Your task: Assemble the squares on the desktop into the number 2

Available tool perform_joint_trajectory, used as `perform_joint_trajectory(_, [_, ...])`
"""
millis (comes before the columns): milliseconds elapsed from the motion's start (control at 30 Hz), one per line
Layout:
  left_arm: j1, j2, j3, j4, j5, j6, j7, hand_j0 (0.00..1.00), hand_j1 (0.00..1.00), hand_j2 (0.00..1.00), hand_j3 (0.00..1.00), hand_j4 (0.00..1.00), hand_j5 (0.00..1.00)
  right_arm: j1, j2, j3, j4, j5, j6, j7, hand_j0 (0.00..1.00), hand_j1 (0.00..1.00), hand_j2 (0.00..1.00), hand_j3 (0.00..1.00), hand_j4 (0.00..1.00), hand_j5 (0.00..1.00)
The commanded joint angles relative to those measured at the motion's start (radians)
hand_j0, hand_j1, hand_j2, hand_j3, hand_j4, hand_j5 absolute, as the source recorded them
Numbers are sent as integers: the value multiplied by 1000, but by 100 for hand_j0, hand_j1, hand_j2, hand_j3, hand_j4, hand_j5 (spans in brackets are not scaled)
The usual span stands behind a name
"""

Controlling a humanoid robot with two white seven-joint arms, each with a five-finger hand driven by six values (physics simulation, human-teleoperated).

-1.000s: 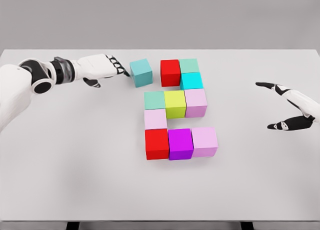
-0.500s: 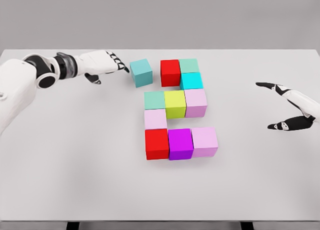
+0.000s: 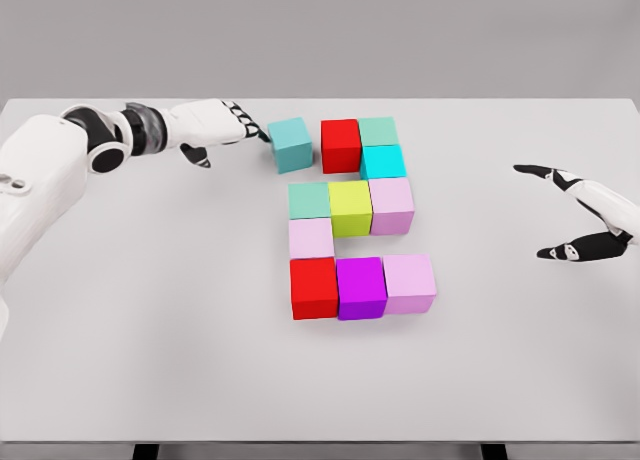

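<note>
Number 2: ten blocks joined, from red block [image 3: 341, 145] down to bottom row. Outstanding: teal block [image 3: 291, 144], just left of red, gap remaining. Left hand [image 3: 215, 128] flat-fingered, tips against teal block, holding nothing; right hand [image 3: 580, 215] spread, idle.

Eleven cubes [image 3: 350, 207], two red, three pink, three teal, two hands [image 3: 215, 130]

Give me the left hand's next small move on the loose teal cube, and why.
Probably keep nudging the teal cube rightward until it meets the red cube. The left hand has its fingertips at the cube's left face, and a narrow gap remains before the 2's top row closes.
</note>
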Motion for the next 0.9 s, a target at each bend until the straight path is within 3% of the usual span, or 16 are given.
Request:
perform_joint_trajectory(0, [0, -5, 4, 4, 5, 1, 0, 94, 94, 94, 94, 94, 94, 0, -1, -2, 1, -8, 2, 0, 100, 100, 100, 100, 100, 100])
perform_joint_trajectory(867, [-18, -48, 14, 52, 6, 1, -6, 100, 100, 100, 100, 100, 100, 2, -1, -2, 1, -8, 2, 0, 100, 100, 100, 100, 100, 100])
